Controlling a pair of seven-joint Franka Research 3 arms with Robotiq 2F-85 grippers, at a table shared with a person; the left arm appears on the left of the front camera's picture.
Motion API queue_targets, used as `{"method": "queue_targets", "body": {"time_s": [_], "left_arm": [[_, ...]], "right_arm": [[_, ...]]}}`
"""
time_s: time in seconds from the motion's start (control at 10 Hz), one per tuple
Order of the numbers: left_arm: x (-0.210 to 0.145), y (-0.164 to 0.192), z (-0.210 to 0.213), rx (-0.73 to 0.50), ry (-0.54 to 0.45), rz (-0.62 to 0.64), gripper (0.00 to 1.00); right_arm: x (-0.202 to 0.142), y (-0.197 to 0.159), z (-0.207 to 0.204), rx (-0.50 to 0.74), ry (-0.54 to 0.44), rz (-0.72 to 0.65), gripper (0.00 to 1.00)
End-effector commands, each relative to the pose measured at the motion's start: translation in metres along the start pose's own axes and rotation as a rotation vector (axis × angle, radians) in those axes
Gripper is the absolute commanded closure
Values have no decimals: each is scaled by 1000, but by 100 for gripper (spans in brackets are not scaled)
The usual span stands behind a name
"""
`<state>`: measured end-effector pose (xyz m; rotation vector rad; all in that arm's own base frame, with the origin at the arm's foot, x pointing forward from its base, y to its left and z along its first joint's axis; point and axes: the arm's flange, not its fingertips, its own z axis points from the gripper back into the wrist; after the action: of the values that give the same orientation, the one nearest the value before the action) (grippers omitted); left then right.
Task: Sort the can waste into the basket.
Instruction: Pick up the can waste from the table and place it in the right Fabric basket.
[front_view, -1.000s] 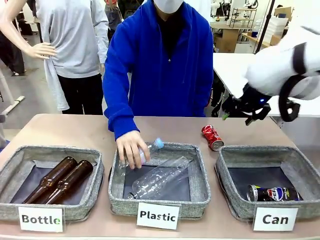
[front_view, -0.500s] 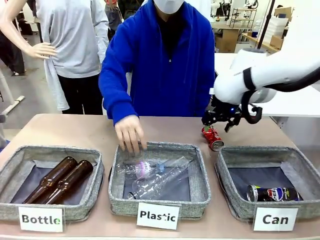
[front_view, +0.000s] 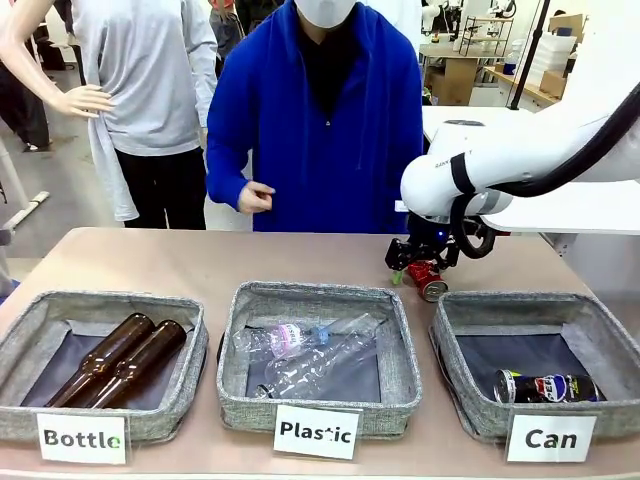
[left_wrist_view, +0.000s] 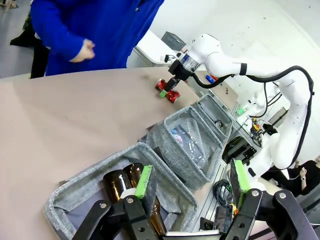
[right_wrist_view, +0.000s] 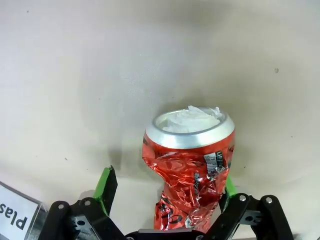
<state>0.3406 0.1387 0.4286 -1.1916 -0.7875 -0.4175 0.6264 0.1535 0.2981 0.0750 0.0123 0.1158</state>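
- Right gripper (right_wrist_view: 165, 200) sits low over the table (front_view: 150, 260), jaws spread wide with the crushed red can (right_wrist_view: 189, 170) lying between them, not visibly pinched.
- Black-blue can (front_view: 548, 387) lies in the "Can" basket (front_view: 455, 340), just below-right of that gripper.
- Left gripper (left_wrist_view: 192, 182) hovers spread and empty off to the side of the "Bottle" basket (left_wrist_view: 70, 202).

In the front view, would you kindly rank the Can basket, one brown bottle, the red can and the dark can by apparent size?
1. Can basket
2. Brown bottle
3. Dark can
4. Red can, though it lies farther from the camera and partly behind the end effector, so ranks 3 and 4 are unsure.
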Motion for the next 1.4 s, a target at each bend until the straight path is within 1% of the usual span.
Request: {"method": "queue_targets", "body": {"time_s": [0.0,0.1,0.2,0.3,0.4,0.5,0.6,0.9,1.3], "left_arm": [[0,-5,1,-10,2,7,23],[0,-5,1,-10,2,7,23],[0,-5,1,-10,2,7,23],[0,-5,1,-10,2,7,23],[0,-5,1,-10,2,7,23],[0,-5,1,-10,2,7,23],[0,-5,1,-10,2,7,23],[0,-5,1,-10,2,7,23],[0,-5,1,-10,2,7,23]], "right_arm": [[7,-1,6,-24,0,16,0],[5,0,5,-16,6,22,0],[4,-1,5,-30,7,8,60],[2,-2,6,-30,-3,20,60],[1,-3,7,-38,-8,13,100],[0,-5,10,-44,-13,13,66],[0,-6,12,-43,-10,17,100],[5,-3,13,-67,8,24,100],[5,-2,25,-82,-23,25,100]]}}
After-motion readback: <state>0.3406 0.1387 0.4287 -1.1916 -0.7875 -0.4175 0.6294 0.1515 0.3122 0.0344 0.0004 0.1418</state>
